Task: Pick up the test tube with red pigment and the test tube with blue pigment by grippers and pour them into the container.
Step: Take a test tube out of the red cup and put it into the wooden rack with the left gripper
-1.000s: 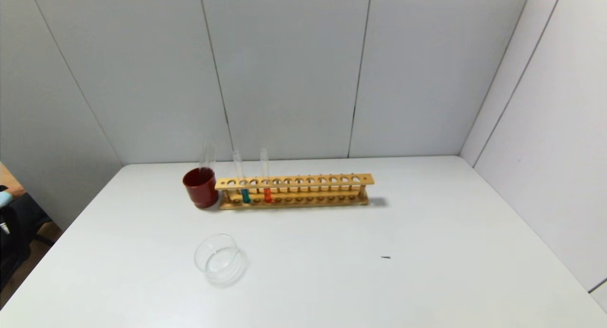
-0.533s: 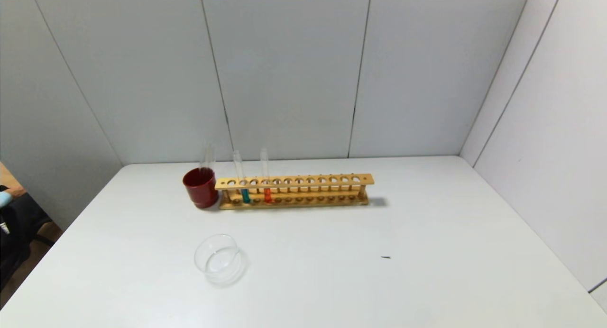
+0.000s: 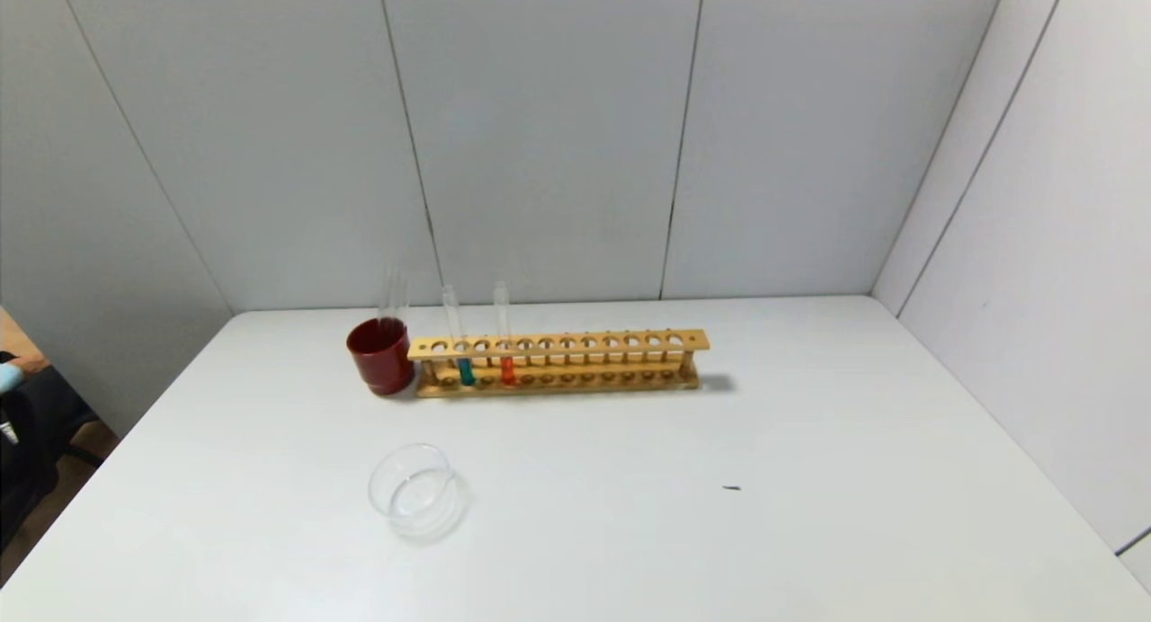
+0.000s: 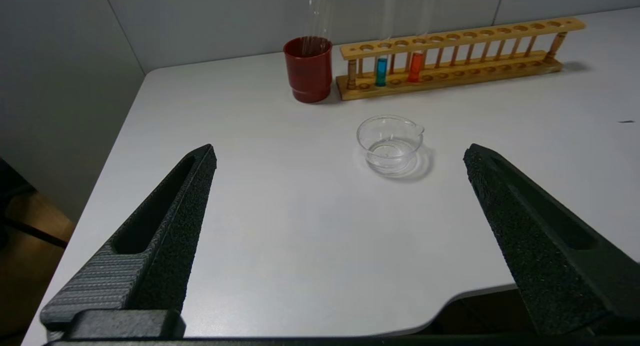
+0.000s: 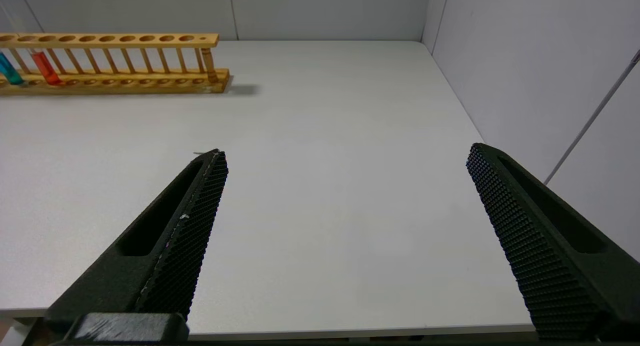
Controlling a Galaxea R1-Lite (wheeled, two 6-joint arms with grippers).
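Note:
The test tube with red pigment point(image 3: 505, 357) and the test tube with blue pigment point(image 3: 462, 357) stand upright in a wooden rack point(image 3: 584, 343) at the back of the table; both also show in the left wrist view, red point(image 4: 415, 66) and blue point(image 4: 381, 70). The clear glass container point(image 3: 415, 491) sits nearer, front left, also in the left wrist view point(image 4: 391, 143). My left gripper point(image 4: 340, 153) is open and empty over the table's near left edge. My right gripper point(image 5: 346, 153) is open and empty over the near right edge. Neither gripper shows in the head view.
A dark red cup point(image 3: 381, 357) holding colourless tubes stands against the rack's left end. A small dark speck point(image 3: 731, 488) lies on the white table point(image 3: 809, 514). Grey walls close the back and right sides.

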